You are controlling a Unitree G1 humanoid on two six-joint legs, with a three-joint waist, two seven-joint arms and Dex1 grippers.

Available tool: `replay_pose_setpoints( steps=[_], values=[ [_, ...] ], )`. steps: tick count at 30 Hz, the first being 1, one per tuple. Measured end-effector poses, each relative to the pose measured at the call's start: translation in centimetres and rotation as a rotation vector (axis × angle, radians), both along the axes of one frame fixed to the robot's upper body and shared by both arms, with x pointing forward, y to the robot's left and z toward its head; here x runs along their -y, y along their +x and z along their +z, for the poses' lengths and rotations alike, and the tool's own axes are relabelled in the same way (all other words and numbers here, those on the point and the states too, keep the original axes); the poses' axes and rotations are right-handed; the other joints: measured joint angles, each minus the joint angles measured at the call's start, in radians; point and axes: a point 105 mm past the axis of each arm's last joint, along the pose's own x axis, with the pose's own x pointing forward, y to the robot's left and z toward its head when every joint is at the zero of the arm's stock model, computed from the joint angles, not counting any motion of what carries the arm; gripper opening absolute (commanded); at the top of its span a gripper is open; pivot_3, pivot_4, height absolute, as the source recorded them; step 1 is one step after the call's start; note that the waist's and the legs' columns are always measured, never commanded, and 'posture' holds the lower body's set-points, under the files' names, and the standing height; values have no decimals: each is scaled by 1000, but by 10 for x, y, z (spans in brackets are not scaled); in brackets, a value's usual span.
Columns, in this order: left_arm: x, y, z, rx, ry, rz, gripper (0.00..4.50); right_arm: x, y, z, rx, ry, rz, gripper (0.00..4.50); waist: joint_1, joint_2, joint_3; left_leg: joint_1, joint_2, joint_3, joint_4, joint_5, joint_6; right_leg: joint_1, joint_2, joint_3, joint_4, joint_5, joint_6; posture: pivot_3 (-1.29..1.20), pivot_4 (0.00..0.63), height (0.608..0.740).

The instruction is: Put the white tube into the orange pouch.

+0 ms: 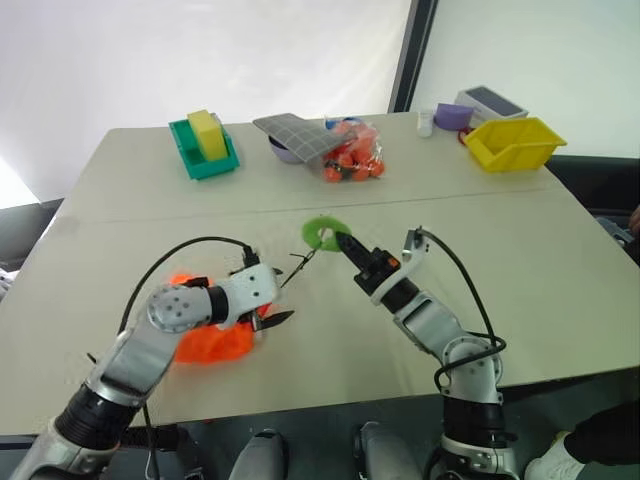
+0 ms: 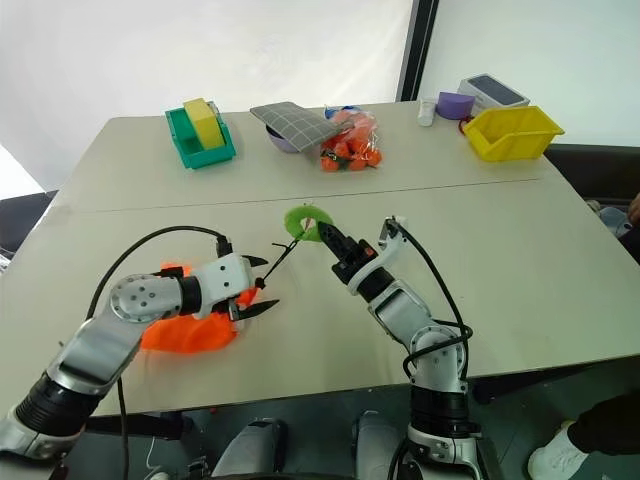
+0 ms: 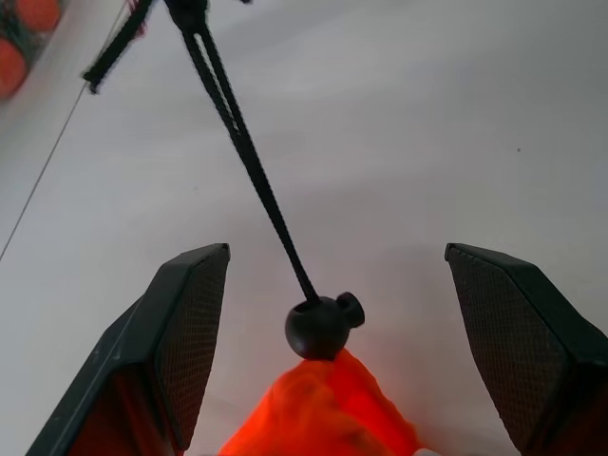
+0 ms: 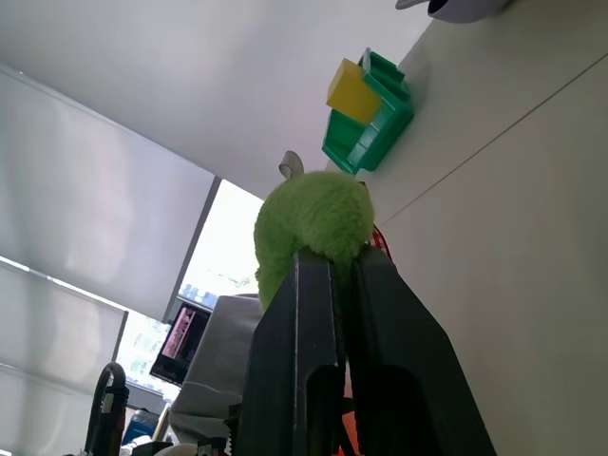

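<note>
Left gripper (image 1: 270, 318) hangs spread wide at the orange pouch (image 1: 205, 340), whose cord lock (image 3: 319, 326) sits between its fingers. Right gripper (image 1: 347, 243) pinches the green ring (image 1: 320, 232). I see a white tube at the back of the table; insertion likely remains undone.

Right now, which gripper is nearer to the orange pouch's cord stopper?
Left. The left gripper is open with the black cord stopper between its fingers at the orange pouch. The right gripper is away from it, shut on the green ring.
</note>
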Motion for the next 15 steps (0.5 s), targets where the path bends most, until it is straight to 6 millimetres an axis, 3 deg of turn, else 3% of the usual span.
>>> replay_pose_setpoints(
  steps=[6, 15],
  values=[
    [0, -8, -10, -43, -7, 161, 3880, -6, -3, 14, 45, 13, 38, 0, 1, 0, 0, 0, 0, 0, 0, 0, 0, 0, 0, 0, 1, -1, 1, 0, 150, 740],
    [-2, -6, -14, -51, -50, 293, 3880, -11, -7, 17, 55, -2, 85, 0, 2, 0, 0, 0, 0, 0, 0, 0, 0, 0, 0, 0, 0, -1, 1, 0, 150, 740]
  ],
)
